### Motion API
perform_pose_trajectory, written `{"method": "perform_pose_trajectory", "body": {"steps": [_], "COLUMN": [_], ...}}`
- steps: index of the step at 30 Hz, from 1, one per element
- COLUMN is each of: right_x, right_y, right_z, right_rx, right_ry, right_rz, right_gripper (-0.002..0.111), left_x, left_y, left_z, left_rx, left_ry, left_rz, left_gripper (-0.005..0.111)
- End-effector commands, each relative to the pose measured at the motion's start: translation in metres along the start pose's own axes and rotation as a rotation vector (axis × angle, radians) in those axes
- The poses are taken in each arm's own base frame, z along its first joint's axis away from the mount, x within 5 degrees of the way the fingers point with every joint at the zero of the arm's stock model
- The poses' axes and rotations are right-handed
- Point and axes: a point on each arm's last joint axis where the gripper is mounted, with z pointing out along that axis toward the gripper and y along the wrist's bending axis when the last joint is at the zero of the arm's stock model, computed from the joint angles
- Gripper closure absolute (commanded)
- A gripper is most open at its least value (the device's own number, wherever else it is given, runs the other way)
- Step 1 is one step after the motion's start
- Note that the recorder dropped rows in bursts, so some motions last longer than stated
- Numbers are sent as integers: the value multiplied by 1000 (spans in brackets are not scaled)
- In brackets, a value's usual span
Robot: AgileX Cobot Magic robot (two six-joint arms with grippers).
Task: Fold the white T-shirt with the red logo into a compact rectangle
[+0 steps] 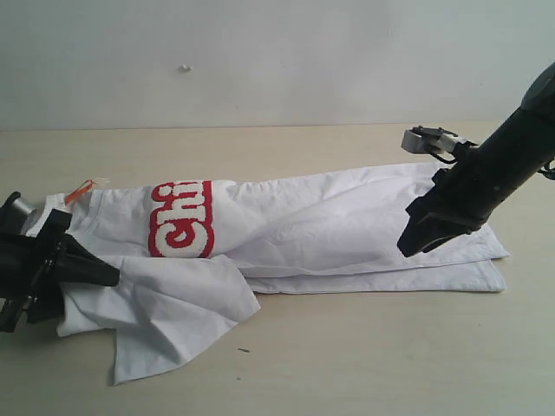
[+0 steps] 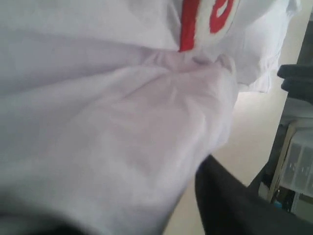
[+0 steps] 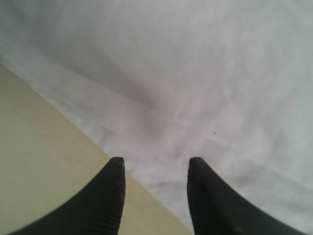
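Observation:
The white T-shirt (image 1: 347,225) lies as a long folded strip across the table, with its orange neck tag (image 1: 80,190) at the left end. The red logo (image 1: 180,219) shows only its first letters; the rest is folded under. A loose flap (image 1: 173,316) hangs toward the front left. My left gripper (image 1: 91,253) is at the collar end with cloth draped into it. One black finger (image 2: 230,205) stands apart from the cloth (image 2: 122,137); the other is hidden under it. My right gripper (image 1: 414,243) hovers open over the shirt's front edge (image 3: 155,164), holding nothing.
The beige table (image 1: 364,355) runs in front of and behind the shirt. A pale wall (image 1: 277,61) stands at the back. A small dark speck (image 1: 244,350) lies on the table near the flap.

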Motion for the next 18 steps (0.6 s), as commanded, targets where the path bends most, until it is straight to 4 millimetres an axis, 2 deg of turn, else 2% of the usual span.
{"method": "perform_pose_trajectory", "body": {"steps": [1,7,10,15,18], "right_x": [-1,-1,-1,-1,-1], "right_y": [0,0,0,0,0], "right_z": [-2,-2,-2,-2,-2], "right_rx": [-6,-6,-6,-6,-11], "right_ry": [-8,-8,-8,-8,-11], "right_rz": [6,6,6,6,9], "right_gripper": [67,67,67,67,67], "left_x": [7,11,11,2,-12], "left_y": [-2,-1,-6,-19,-25], "left_z": [0,-1,-1,-2,-2], "left_rx": [5,-2,56,200,315], "left_ry": [81,133,127,37,-86], "left_rz": [26,34,-14,-89,-237], "left_gripper": [78,88,107,107,107]}}
